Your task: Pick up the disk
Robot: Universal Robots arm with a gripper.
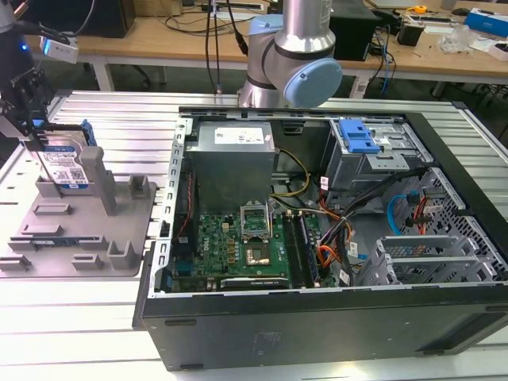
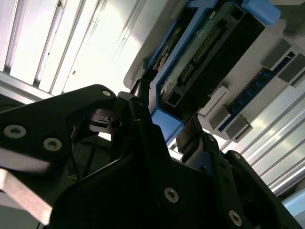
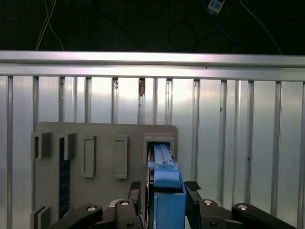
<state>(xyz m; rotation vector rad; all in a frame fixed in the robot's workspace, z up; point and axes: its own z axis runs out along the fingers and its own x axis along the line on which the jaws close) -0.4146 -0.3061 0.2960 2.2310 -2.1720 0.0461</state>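
Disk (image 1: 65, 163) stands on edge in the grey tray (image 1: 119, 238) at the exterior view's left, right beneath the gripper (image 1: 36, 135). In the first wrist view, the jaws straddle its blue top rail and are still part open, not yet clamped on it.

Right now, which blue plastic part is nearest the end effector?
The blue-railed disk, in the grey fixture on the exterior view's left, right under the end effector; the blue bracket lies inside the computer case.
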